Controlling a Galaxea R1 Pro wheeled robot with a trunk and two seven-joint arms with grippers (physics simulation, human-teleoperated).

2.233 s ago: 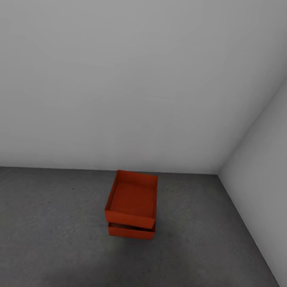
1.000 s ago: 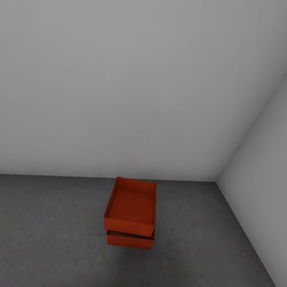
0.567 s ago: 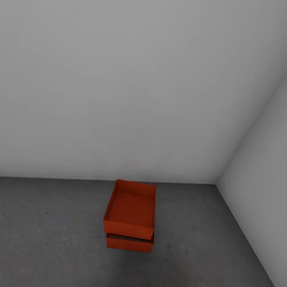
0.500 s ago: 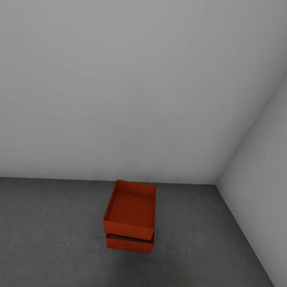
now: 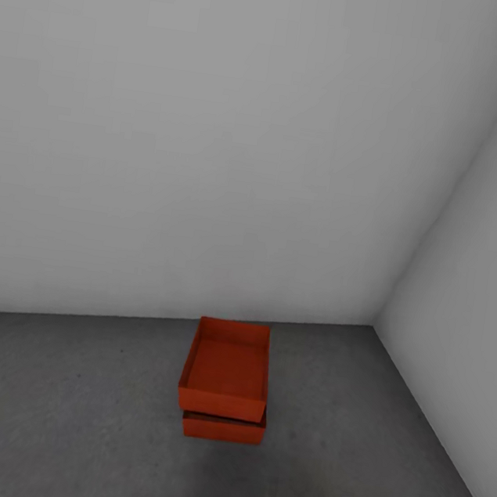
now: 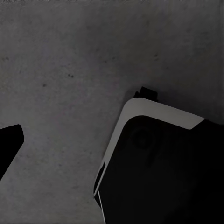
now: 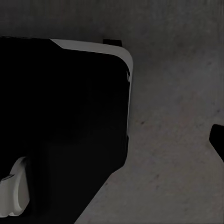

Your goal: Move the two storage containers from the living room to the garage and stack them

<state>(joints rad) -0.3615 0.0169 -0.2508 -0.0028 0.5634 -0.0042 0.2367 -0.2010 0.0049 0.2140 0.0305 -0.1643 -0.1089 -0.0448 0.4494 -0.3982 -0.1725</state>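
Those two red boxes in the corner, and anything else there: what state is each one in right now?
Upper storage container: upright, open-topped, empty, resting on the lower one, slightly offset from it.
Lower storage container: on the concrete floor, mostly covered by the upper one.
Floor: dark grey and mottled where it shows.
Walls: plain pale grey, meeting in a corner.

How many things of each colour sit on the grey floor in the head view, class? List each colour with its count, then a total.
Orange-red bins: 2, the top bin stacked on the bottom bin
Other colours: 0
Total: 2
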